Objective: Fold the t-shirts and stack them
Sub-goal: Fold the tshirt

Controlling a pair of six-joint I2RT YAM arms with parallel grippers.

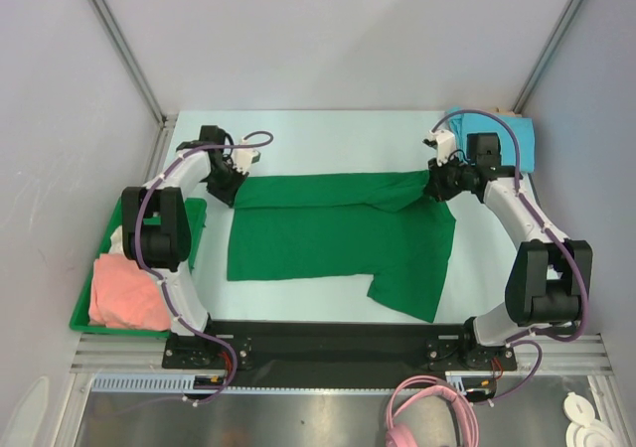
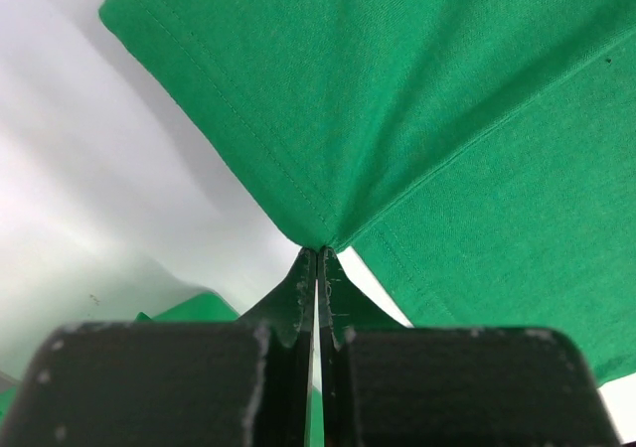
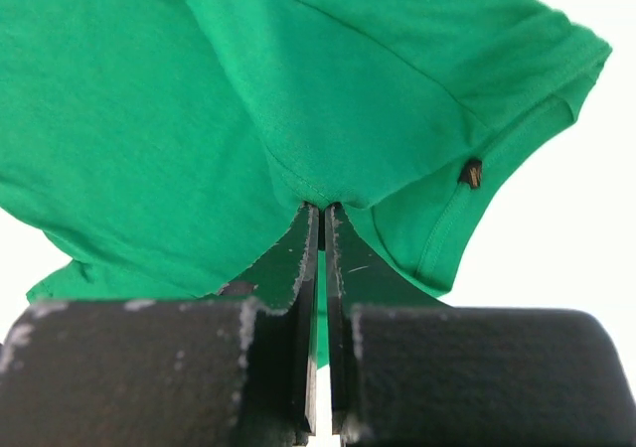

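Across mid-table (image 1: 328, 134), held the shirt's (image 1: 328, 238) far edge stretched, with left gripper (image 2: 317, 258) and right gripper (image 3: 322, 214) both clamped on its corners, likely for folding it forward evenly.

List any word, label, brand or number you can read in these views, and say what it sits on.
No text is readable in any view.
Small dark tab at the neckline of the green fabric t-shirt: too small to read, if it carries print at all.
The left gripper and right gripper, both pinching the shirt, show no markings.
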